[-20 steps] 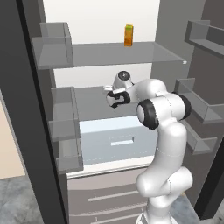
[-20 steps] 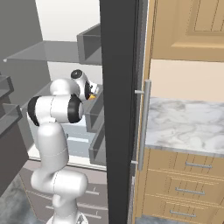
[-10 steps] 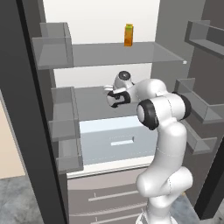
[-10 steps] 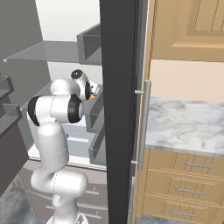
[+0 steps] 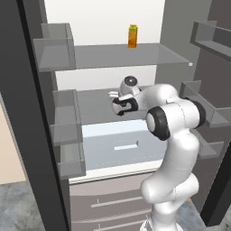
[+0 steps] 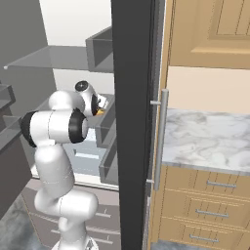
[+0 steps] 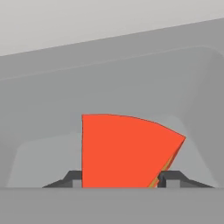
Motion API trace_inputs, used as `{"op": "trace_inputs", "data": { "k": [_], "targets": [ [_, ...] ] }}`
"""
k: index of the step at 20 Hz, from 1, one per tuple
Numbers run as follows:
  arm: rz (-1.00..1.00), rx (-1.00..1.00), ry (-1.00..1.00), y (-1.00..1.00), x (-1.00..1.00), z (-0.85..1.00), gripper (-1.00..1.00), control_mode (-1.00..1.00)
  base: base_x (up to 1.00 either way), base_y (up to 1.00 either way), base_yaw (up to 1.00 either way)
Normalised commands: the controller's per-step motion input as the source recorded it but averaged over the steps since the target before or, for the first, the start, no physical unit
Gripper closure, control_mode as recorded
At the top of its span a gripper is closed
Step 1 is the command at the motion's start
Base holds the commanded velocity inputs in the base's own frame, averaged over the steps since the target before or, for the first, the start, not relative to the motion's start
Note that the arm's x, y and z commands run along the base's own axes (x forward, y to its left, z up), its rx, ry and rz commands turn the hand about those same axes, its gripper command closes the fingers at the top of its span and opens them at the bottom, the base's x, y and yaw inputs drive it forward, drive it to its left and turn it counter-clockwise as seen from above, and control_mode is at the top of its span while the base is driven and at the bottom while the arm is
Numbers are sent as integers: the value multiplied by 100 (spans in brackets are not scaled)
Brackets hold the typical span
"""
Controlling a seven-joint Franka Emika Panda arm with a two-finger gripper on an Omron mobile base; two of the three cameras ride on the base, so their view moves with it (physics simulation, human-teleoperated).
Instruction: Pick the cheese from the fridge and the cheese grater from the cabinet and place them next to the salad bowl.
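**Cheese pinched inside the fridge**

With the arm stretched into the open fridge (image 5: 58, 149), I see my end effector (image 7: 120, 178) pinching the cheese (image 7: 127, 151): the red face of the wedge sits between the two dark fingertips (image 7: 72, 178), one tight on each side. From the right base view a sliver of yellow-orange shows at the hand, just above the middle shelf (image 5: 94, 101). An orange carton (image 5: 132, 36) stands on the top shelf, well apart. The marble worktop (image 6: 210, 141) lies right of the door.
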Motion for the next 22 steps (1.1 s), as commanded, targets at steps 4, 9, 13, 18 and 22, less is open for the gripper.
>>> {"op": "trace_inputs", "data": {
  "k": [4,9,13,18,22],
  "targets": [
    [4,0,3,8,-53,6,100,-100,0,0,0],
    [8,2,2,1,-60,19,100,-100,0,0,0],
    [11,0,3,0,-56,30,100,-100,0,0,0],
    [13,0,0,0,-52,39,100,-100,0,0,0],
    [9,0,0,1,-51,43,100,-100,0,0,0]
  ]
}}
